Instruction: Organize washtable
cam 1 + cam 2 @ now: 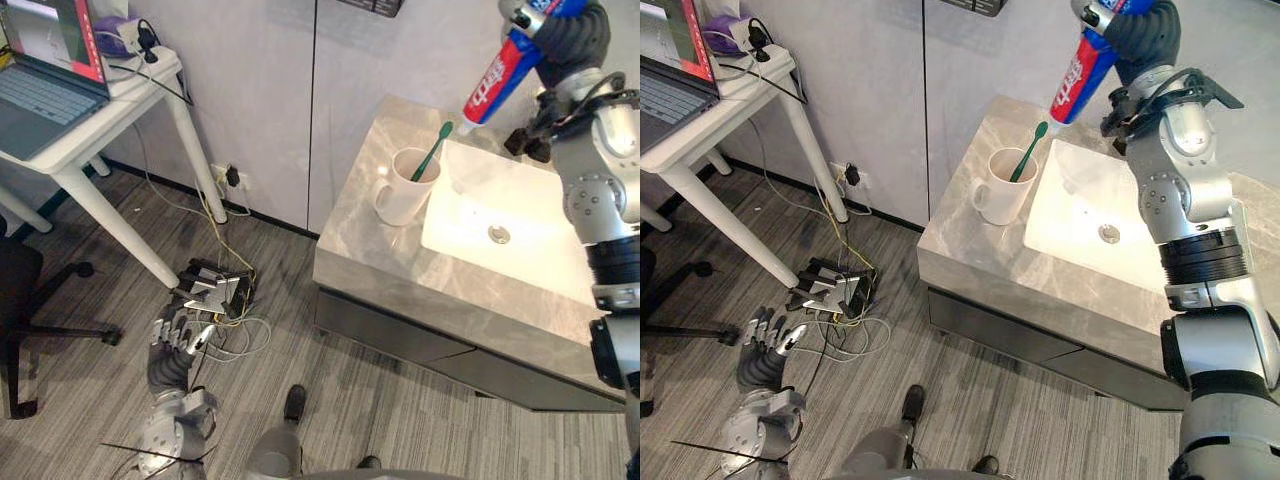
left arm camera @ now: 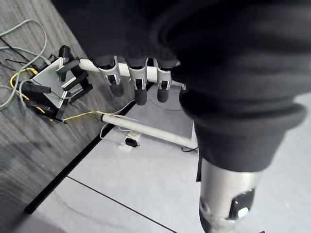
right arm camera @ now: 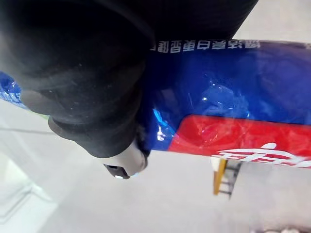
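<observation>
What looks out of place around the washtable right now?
The toothpaste tube is in the air, gripped by the right hand, tilted cap-down over the washtable near the white mug. The green toothbrush leans in that mug. A tangle of cables lies on the floor; the left hand is moving, open, well above the floor.

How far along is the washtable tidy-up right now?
Done: the green toothbrush stands in the white mug on the counter beside the sink. In hand: the right hand holds the toothpaste tube raised near the mug, cap end down. Left: the tube is not yet put away, likely into the mug. The left hand is moving well above the floor.
</observation>
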Controlling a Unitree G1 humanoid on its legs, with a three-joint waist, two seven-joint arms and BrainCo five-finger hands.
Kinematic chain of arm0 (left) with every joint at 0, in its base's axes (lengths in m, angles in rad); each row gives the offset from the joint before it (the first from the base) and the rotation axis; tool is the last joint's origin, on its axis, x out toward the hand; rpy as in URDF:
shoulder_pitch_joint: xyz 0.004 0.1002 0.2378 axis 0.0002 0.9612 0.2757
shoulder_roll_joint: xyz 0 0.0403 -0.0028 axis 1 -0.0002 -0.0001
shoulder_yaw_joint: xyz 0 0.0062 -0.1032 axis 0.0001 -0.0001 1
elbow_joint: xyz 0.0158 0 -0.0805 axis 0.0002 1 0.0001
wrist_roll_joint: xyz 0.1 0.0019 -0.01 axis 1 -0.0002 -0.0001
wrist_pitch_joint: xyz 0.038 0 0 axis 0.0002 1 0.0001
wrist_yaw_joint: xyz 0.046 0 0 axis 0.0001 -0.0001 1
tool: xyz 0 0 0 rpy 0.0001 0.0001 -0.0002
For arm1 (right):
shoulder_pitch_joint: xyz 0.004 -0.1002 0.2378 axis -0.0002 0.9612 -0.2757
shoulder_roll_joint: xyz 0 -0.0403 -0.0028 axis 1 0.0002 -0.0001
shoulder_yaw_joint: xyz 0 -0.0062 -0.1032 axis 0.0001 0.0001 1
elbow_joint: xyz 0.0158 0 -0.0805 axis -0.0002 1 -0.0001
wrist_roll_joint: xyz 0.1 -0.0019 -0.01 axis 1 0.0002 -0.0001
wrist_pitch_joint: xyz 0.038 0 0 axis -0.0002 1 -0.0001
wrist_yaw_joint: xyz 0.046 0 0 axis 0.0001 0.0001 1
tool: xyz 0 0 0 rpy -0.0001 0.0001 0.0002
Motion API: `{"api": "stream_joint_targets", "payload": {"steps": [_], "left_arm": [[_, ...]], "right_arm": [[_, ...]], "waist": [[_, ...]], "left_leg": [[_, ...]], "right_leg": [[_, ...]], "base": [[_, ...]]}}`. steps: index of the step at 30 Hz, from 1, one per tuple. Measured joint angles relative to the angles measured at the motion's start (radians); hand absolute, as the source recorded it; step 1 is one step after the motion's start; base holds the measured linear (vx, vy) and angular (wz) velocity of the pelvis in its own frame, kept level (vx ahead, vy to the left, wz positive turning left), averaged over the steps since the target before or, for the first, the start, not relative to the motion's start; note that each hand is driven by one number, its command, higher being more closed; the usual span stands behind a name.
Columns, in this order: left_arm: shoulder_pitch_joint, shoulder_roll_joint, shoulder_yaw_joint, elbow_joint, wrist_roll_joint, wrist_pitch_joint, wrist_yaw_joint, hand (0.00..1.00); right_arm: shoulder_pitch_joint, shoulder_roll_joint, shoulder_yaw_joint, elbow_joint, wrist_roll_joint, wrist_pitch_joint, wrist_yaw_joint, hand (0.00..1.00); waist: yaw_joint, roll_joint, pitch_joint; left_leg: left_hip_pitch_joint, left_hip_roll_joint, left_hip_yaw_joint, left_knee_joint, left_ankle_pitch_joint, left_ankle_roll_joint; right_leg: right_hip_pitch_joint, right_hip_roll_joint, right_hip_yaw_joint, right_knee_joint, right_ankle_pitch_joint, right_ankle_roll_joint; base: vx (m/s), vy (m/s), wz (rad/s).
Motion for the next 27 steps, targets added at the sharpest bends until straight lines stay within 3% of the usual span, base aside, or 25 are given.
{"api": "stream_joint_targets", "payload": {"steps": [9, 11, 18, 27], "left_arm": [[-0.006, 0.015, -0.014, 0.180, 0.000, 0.026, 0.004, 0.00], [-0.026, 0.030, -0.013, 0.281, 0.001, 0.044, 0.007, 0.00], [-0.048, 0.038, -0.017, 0.307, 0.000, 0.043, 0.028, 0.00], [-0.085, 0.101, -0.052, 0.374, 0.000, 0.042, 0.030, 0.00]], "right_arm": [[-0.040, 0.070, 0.051, -0.029, 0.038, -0.011, -0.003, 1.00], [-0.061, 0.128, 0.096, -0.028, 0.035, -0.012, -0.023, 1.00], [-0.061, 0.162, 0.098, -0.018, -0.003, -0.013, -0.047, 1.00], [-0.080, 0.168, 0.095, 0.037, -0.016, -0.013, -0.067, 1.00]], "waist": [[-0.001, -0.010, 0.007], [0.000, -0.023, 0.014], [-0.001, -0.028, 0.016], [-0.002, -0.043, 0.021]], "left_leg": [[-0.005, 0.010, 0.014, 0.000, -0.001, -0.001], [-0.005, 0.011, 0.013, 0.000, 0.000, 0.000], [-0.004, 0.013, 0.009, 0.000, 0.002, -0.003], [-0.005, 0.031, 0.009, 0.000, 0.005, -0.007]], "right_leg": [[-0.016, 0.004, 0.017, 0.007, 0.000, 0.000], [-0.016, 0.005, 0.016, 0.007, -0.001, -0.001], [-0.015, 0.007, 0.017, 0.006, 0.000, -0.002], [-0.015, 0.026, 0.022, 0.001, 0.002, -0.011]], "base": [[-0.01, 0.005, -0.05], [0.00, 0.000, 0.00], [0.00, 0.000, 0.00], [0.00, 0.000, -0.01]]}}
